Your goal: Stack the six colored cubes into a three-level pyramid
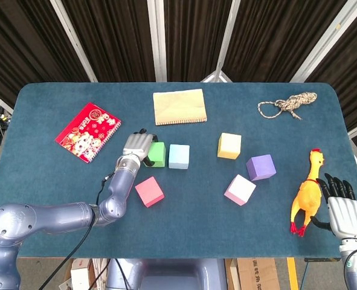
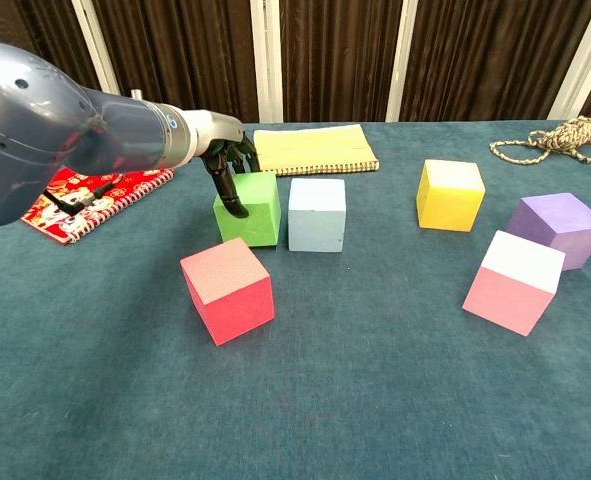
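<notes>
I'm building the base row: my left hand (image 2: 225, 165) pinches the green cube (image 2: 250, 208), just at nine o'clock of the light-blue cube (image 2: 316, 213). Next I'd let go, then fetch the red cube (image 2: 227, 289). My right hand (image 1: 345, 211) rests spread, holding nothing.

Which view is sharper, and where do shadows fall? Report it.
Head view: evenly lit and sharp, with only faint shadows beside the cubes. Chest view: the left arm looms large and soft at the near edge, while the green cube stays crisp, with a soft shadow at its base.
</notes>
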`<control>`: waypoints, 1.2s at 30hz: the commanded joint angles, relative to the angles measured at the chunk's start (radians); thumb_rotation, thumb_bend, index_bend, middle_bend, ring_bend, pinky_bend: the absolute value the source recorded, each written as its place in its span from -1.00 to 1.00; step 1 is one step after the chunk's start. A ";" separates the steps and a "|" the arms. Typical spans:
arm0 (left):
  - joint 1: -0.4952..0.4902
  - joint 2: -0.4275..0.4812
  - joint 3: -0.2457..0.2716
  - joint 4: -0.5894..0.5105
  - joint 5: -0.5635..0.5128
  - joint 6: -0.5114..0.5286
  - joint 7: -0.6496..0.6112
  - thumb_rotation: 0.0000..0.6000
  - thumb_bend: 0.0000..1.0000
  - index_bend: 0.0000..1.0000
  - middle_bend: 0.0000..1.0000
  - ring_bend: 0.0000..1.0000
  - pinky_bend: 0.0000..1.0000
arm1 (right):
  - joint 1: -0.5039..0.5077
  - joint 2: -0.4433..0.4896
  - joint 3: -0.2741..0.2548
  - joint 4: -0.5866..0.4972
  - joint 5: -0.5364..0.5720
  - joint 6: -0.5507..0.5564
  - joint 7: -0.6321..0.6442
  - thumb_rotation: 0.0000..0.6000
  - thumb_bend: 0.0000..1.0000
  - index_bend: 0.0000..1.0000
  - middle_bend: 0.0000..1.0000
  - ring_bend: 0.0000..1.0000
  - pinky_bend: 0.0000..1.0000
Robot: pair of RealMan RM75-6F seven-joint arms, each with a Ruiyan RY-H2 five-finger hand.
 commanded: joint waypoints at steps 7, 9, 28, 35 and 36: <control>-0.001 -0.010 -0.014 0.003 0.005 0.012 0.020 1.00 -0.28 -0.26 -0.32 -0.84 -0.66 | 0.000 0.001 0.000 0.003 0.000 0.001 0.002 1.00 -0.62 -0.74 -0.91 -0.93 -1.00; 0.000 -0.011 -0.020 0.002 0.002 0.011 0.021 1.00 -0.27 -0.26 -0.32 -0.84 -0.66 | 0.001 0.001 -0.001 0.002 0.000 -0.002 0.001 1.00 -0.62 -0.74 -0.91 -0.93 -1.00; -0.001 -0.031 -0.037 0.009 -0.011 0.022 0.056 1.00 -0.27 -0.26 -0.32 -0.84 -0.66 | 0.000 0.005 0.003 0.005 0.001 0.000 0.017 1.00 -0.62 -0.74 -0.91 -0.93 -1.00; 0.000 -0.039 -0.048 0.014 -0.010 0.023 0.058 1.00 -0.27 -0.26 -0.32 -0.84 -0.66 | -0.002 0.007 0.003 0.006 0.000 0.003 0.022 1.00 -0.62 -0.74 -0.91 -0.93 -1.00; 0.000 -0.040 -0.050 0.014 -0.011 0.023 0.059 1.00 -0.27 -0.26 -0.32 -0.84 -0.66 | -0.002 0.007 0.003 0.006 0.000 0.002 0.023 1.00 -0.62 -0.74 -0.91 -0.93 -1.00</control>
